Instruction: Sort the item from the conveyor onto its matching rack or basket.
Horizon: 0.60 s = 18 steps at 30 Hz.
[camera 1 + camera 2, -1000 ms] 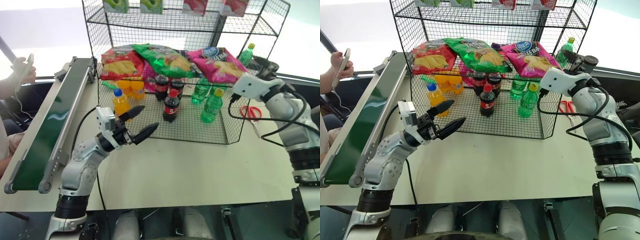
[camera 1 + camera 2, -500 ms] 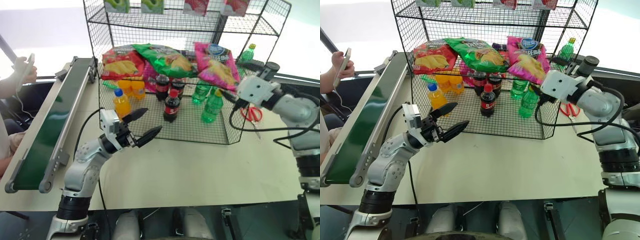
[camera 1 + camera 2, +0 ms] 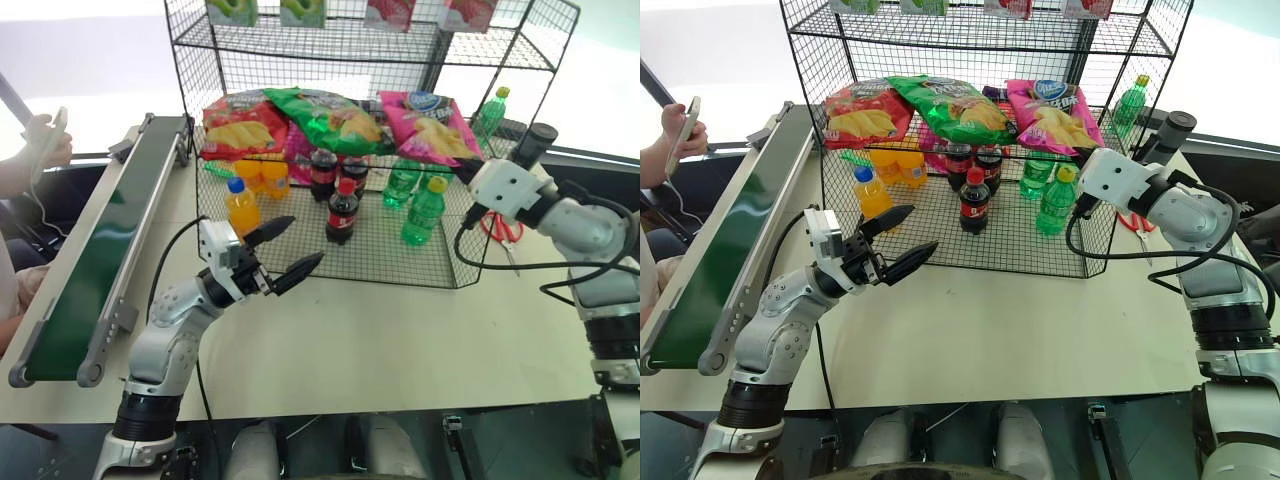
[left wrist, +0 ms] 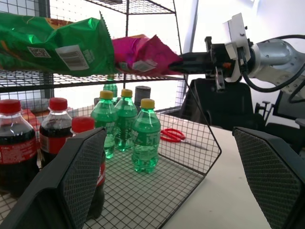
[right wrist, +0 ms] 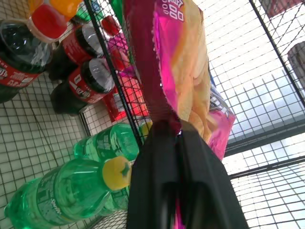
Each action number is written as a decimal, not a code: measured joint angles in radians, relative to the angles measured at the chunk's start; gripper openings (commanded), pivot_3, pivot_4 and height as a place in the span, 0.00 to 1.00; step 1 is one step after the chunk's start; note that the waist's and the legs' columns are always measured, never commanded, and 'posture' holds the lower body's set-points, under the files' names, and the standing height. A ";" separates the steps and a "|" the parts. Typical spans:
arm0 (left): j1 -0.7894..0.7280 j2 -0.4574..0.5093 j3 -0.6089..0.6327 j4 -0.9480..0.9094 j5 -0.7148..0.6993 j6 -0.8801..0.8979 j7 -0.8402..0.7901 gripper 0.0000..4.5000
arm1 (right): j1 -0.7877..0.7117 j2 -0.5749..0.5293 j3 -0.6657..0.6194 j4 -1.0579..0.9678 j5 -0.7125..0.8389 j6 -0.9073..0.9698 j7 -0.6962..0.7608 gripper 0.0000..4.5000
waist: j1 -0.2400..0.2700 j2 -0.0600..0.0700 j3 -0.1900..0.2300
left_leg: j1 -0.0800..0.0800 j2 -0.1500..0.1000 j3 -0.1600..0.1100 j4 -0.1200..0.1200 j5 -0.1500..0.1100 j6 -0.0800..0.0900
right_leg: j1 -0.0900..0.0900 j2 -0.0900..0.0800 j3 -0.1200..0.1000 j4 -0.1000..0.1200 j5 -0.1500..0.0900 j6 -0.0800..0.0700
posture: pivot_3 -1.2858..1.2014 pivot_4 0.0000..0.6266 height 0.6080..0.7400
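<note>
Magenta-pink crisp bag point(image 3: 1054, 108), lying on black wire-grid rack point(image 3: 385, 60) tier, corner pinched by right gripper point(image 5: 178, 136); left gripper point(image 3: 284, 248) wide.

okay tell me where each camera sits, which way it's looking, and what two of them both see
Head, both eyes: look forward and down over the table at the wire rack; both arms show.
Left wrist: looks along the open left pincer at green bottles.
Right wrist: looks along the right pincer, shut on the pink crisp bag.
Shared: both wrist views see the pink crisp bag and green bottles.
</note>
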 measured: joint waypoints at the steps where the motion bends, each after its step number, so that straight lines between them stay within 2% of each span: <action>1: 0.000 0.000 -0.004 0.000 0.000 0.000 0.000 1.00 | -0.017 0.002 0.000 0.016 0.000 0.000 -0.006 0.01 | 0.001 0.000 0.000 | 0.000 0.000 0.000 0.000 0.000 0.000 | 0.000 0.000 0.000 0.000 0.000 0.000 | 0.52 0.24 0.90; 9: 0.000 -0.002 -0.019 0.000 0.019 -0.008 0.002 1.00 | -0.106 -0.003 0.045 0.165 -0.107 -0.100 -0.062 0.01 | 0.003 0.000 0.000 | 0.000 0.000 0.000 0.000 0.000 0.000 | 0.000 0.000 0.000 -0.001 0.000 0.000 | 0.52 0.24 0.90; 12: 0.000 -0.002 -0.019 0.000 0.019 -0.010 0.004 1.00 | -0.105 -0.003 0.048 0.185 -0.104 -0.106 -0.053 0.21 | 0.003 0.000 0.000 | 0.000 0.000 0.000 0.000 0.000 0.000 | 0.000 0.000 0.000 0.000 0.000 0.000 | 0.52 0.24 0.90; 18: 0.014 0.009 -0.019 -0.001 0.021 -0.014 0.013 1.00 | -0.060 -0.004 -0.009 0.115 0.042 -0.026 0.042 0.88 | 0.004 0.000 0.000 | 0.000 0.000 0.000 0.000 0.000 0.000 | 0.000 0.000 0.000 -0.001 0.000 0.000 | 0.52 0.24 0.90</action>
